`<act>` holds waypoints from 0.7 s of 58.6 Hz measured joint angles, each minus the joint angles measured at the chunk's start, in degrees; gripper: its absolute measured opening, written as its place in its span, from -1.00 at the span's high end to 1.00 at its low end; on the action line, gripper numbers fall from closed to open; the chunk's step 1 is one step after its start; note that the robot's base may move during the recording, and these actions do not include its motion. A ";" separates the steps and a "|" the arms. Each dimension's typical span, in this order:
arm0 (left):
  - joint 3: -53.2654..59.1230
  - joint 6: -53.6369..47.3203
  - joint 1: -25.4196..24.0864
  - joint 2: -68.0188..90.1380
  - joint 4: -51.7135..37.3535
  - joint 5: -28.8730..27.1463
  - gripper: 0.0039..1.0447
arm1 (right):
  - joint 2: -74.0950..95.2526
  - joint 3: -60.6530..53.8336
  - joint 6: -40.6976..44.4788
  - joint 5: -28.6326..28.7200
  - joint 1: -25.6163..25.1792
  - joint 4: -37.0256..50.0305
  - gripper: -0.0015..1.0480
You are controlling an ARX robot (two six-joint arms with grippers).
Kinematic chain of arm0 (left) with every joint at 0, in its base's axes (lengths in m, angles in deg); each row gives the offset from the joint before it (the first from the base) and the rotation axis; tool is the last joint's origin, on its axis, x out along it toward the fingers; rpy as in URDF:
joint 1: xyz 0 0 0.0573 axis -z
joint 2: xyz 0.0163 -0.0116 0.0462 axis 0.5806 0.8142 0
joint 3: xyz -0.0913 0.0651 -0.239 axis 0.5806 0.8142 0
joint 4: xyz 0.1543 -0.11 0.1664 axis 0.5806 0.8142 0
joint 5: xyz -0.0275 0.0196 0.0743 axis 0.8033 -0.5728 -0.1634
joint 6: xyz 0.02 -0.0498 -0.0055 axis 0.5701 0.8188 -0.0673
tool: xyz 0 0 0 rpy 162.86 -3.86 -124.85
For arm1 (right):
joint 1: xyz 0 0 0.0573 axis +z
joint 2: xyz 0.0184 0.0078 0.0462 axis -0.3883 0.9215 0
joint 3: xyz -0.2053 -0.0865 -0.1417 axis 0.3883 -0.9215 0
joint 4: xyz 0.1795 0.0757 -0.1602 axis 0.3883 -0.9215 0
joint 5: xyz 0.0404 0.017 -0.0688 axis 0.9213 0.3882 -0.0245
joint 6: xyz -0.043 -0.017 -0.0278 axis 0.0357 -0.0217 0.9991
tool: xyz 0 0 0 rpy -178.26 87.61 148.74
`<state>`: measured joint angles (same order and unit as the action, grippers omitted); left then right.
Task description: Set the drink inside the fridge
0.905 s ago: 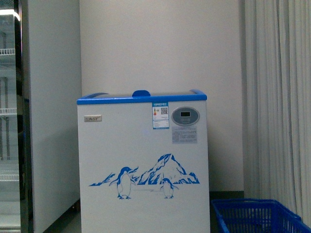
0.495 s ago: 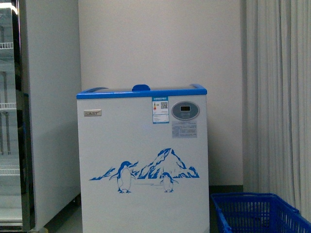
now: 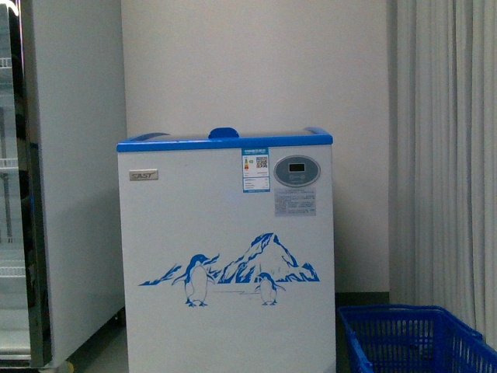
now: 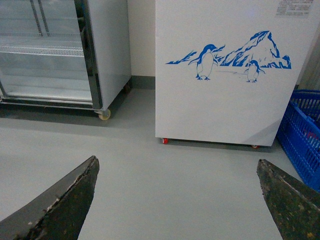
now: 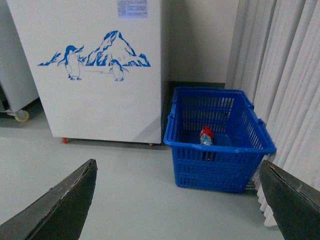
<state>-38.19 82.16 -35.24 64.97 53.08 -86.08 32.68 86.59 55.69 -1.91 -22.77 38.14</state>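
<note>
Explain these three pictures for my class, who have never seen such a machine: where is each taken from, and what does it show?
This is a robot with two arms, each ending in a claw. One picture comes from a camera on its body, looking ahead at the fridge, a white chest with penguin art. The other two come from cameras on its wrists. The dark wedges at their edges belong to the left claw and the right claw; both are open and hold nothing. The right wrist view shows the drink, a red-capped bottle, inside a blue basket on the floor beside the fridge. A glass-door cabinet stands on the fridge's other side.
</note>
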 joint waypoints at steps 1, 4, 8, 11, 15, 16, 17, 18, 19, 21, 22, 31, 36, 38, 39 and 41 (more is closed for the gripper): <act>0.00 0.00 0.00 0.00 0.00 0.00 -0.85 | 0.00 0.00 0.00 0.00 0.00 0.00 -0.85; 0.00 0.00 0.00 0.00 0.00 0.00 -0.85 | 0.00 0.00 0.00 0.00 0.00 0.00 -0.85; 0.00 0.00 0.00 0.00 0.00 -0.02 -0.85 | 0.00 0.00 0.00 0.00 0.00 0.00 -0.85; 0.00 0.00 0.00 0.00 0.00 0.00 -0.85 | 0.00 0.00 0.00 0.00 0.00 0.00 -0.85; 0.00 0.00 0.00 0.00 0.00 -0.02 -0.85 | 0.00 0.00 0.00 0.00 0.00 0.00 -0.85; 0.00 0.00 0.00 0.00 0.00 0.00 -0.85 | 0.00 0.00 0.00 0.02 0.00 0.00 -0.85; 0.00 0.00 0.00 0.00 0.00 0.00 -0.85 | 0.00 0.00 0.00 0.00 0.00 0.00 -0.85; 0.00 0.00 0.00 0.00 0.00 0.00 -0.85 | 0.00 0.00 0.00 0.00 0.00 0.00 -0.85; 0.00 0.00 0.00 0.00 0.00 0.00 -0.85 | 0.00 0.00 0.00 0.00 0.00 0.00 -0.85; 0.00 0.00 0.00 0.00 0.00 0.00 -0.85 | 0.00 0.00 0.00 0.00 0.00 0.00 -0.85; 0.00 0.00 0.00 0.00 0.00 0.00 -0.85 | 0.00 0.00 0.00 0.00 0.00 0.00 -0.85; 0.00 0.00 0.00 0.00 0.00 -0.02 -0.85 | -0.04 0.00 0.00 0.00 0.00 0.00 -0.85; 0.00 0.00 0.00 0.00 0.00 -0.02 -0.85 | -0.04 0.00 0.00 0.00 0.00 0.00 -0.85; 0.00 0.00 0.00 0.00 0.00 -0.09 -0.85 | -0.04 0.00 0.00 0.00 0.00 0.00 -0.85; 0.00 0.00 0.00 0.00 0.00 -0.07 -0.85 | -0.04 0.00 0.00 0.00 0.00 0.00 -0.85; 0.00 0.00 0.00 0.02 0.00 0.04 -0.85 | -0.04 0.00 0.00 0.02 0.00 0.00 -0.85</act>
<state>-38.19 82.16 -35.24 65.00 53.08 -86.04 32.63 86.59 55.69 -1.88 -22.77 38.14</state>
